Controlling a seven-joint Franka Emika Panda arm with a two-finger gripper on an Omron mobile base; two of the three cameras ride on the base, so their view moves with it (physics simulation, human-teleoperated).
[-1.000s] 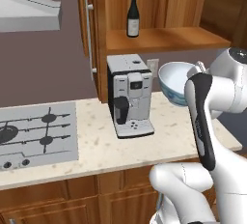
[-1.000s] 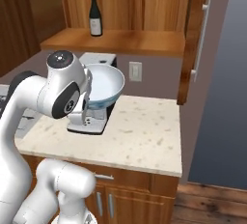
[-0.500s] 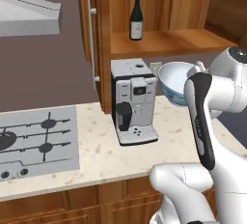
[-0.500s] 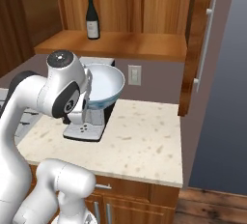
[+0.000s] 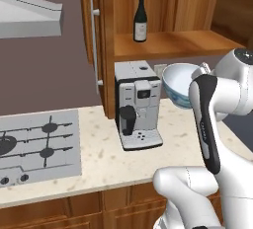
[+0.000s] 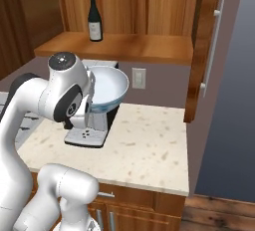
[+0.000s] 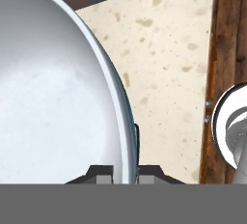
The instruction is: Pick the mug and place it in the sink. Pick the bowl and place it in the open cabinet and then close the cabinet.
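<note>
My pincer is squeezed tight on the thin rim of the bowl, one finger inside and one outside. I am holding the bowl up in the air. It hangs just beside the coffee machine, at the same height as its top, and above the counter.

From the right base camera the bowl shows its pale inside, tipped a little toward the camera. From the left base camera I see its blue outside, close to my arm.

The cabinet is open right above the coffee machine. Its wooden shelf is higher than the bowl. A dark bottle stands on the shelf, toward the back, over the coffee machine. The two open doors hang one at each side, the left one close to the coffee machine.

I think I am in the bowl part of the job, carrying it to the shelf. Next I must lift the bowl higher than the shelf edge, then push it in over the bare wood, away from the bottle. Then I set it down flat and let go. After that I must swing the doors shut.
</note>
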